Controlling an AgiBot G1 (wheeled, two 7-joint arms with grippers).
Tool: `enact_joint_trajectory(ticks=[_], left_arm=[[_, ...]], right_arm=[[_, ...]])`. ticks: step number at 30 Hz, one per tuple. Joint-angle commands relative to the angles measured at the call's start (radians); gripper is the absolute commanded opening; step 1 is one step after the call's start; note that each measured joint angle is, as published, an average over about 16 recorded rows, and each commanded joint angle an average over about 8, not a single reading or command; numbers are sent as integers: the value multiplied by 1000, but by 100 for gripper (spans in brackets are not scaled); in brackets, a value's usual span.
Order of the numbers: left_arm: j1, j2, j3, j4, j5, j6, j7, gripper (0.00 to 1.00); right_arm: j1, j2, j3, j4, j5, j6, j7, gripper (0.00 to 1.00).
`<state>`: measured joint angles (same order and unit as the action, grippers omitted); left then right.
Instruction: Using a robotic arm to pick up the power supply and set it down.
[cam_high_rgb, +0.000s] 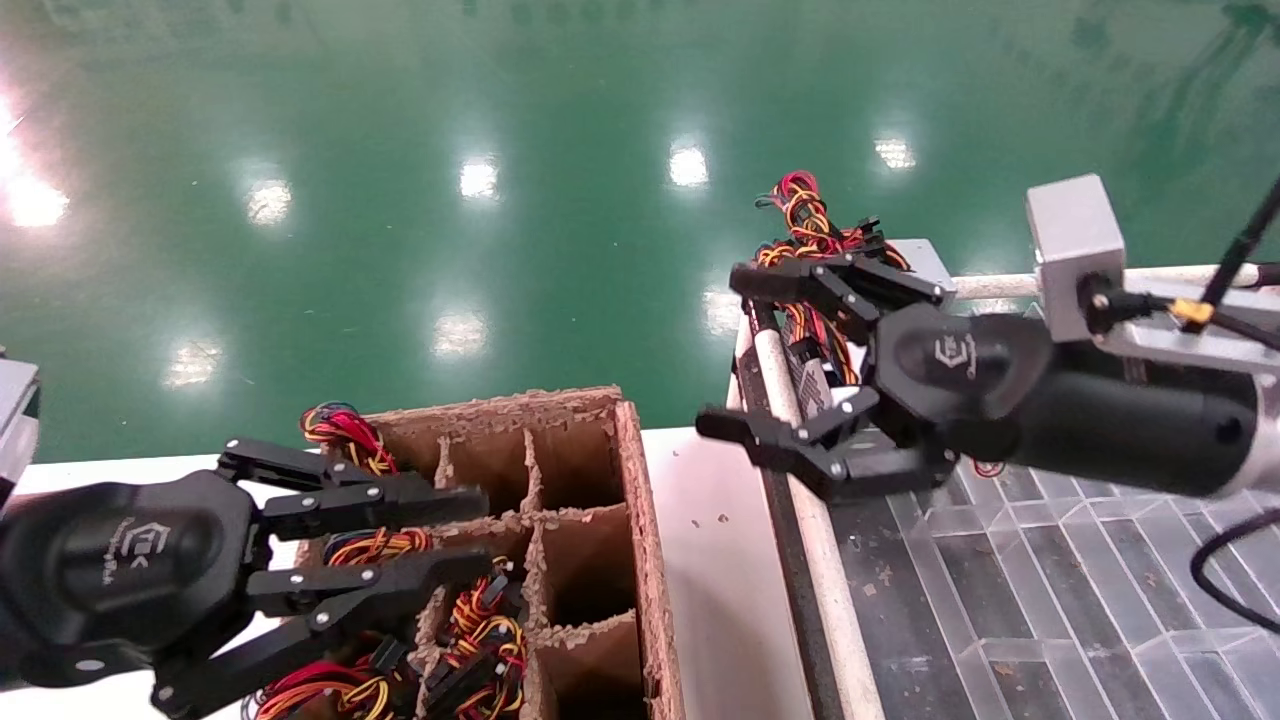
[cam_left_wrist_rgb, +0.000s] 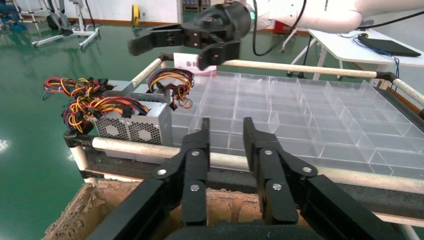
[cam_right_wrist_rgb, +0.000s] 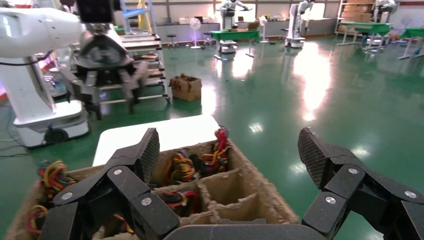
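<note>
Left gripper (cam_high_rgb: 455, 535) idles nearly closed and empty over the cardboard box (cam_high_rgb: 640, 540), while the wide-open right gripper (cam_high_rgb: 745, 355) hovers nearer the power supply (cam_left_wrist_rgb: 132, 122), which sits at the tray's (cam_left_wrist_rgb: 300, 105) far corner.

Right pincer (cam_right_wrist_rgb: 230, 165) spread wide near power supply.

The floor (cam_high_rgb: 400, 200) is glossy green with white light spots. The power supply (cam_left_wrist_rgb: 135, 122) is silvery-grey, its face dotted in round fan patterns, trailing red, yellow, orange and black wires (cam_left_wrist_rgb: 82, 100). Both pincers are black; the right pincer (cam_high_rgb: 790, 360) bears a white logo. The divided carton (cam_high_rgb: 640, 560) is rough brown. The bench (cam_high_rgb: 715, 560) is white.
</note>
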<state>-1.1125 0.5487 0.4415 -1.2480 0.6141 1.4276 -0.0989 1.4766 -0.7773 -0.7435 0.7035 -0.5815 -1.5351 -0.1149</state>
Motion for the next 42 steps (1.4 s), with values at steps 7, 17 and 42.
enact_joint_trajectory(ticks=[7, 17, 42], left_arm=[[0, 0, 0, 0, 0, 0, 0, 100], [0, 0, 0, 0, 0, 0, 0, 100], [0, 0, 0, 0, 0, 0, 0, 100]], right_arm=[[-106, 44, 122, 153, -39, 10, 79, 100], [-238, 98, 275, 344, -88, 23, 179, 100], [-419, 173, 484, 605, -158, 41, 311, 100]])
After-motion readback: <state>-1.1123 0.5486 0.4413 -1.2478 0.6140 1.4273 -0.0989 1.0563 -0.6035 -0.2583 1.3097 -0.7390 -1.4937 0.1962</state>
